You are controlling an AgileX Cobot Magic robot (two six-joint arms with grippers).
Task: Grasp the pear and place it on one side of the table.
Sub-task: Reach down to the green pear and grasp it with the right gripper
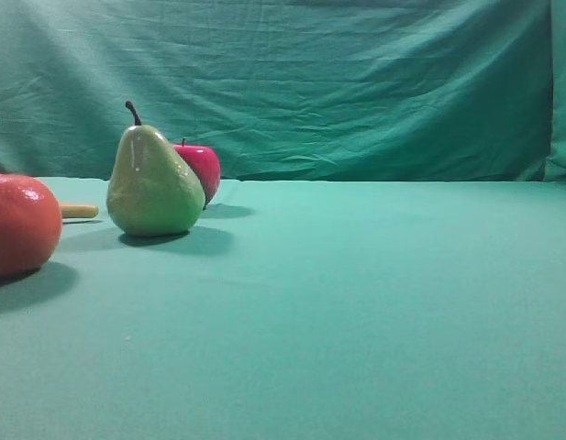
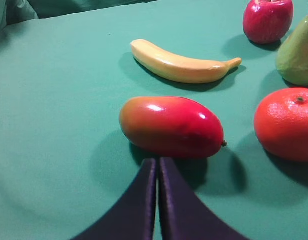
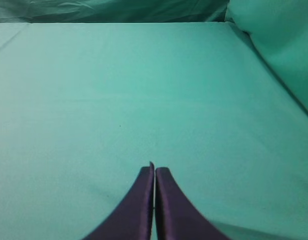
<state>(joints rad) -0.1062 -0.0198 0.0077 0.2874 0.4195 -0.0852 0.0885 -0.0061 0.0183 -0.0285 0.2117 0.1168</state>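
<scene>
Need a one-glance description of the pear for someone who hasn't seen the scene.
On the green table, look to the left of the exterior high view, where the fruits cluster. The pear stands upright in front of the red apple: yellow-green, narrow-topped, dark-stemmed, and taller than the apple.

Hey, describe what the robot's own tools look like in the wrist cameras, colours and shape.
Only the fingers show. The left tool has two dark purple fingers, smooth and matte, wide at the base and curving in to narrow tips. The right tool looks the same. No cables, markings or arm links are in view.
</scene>
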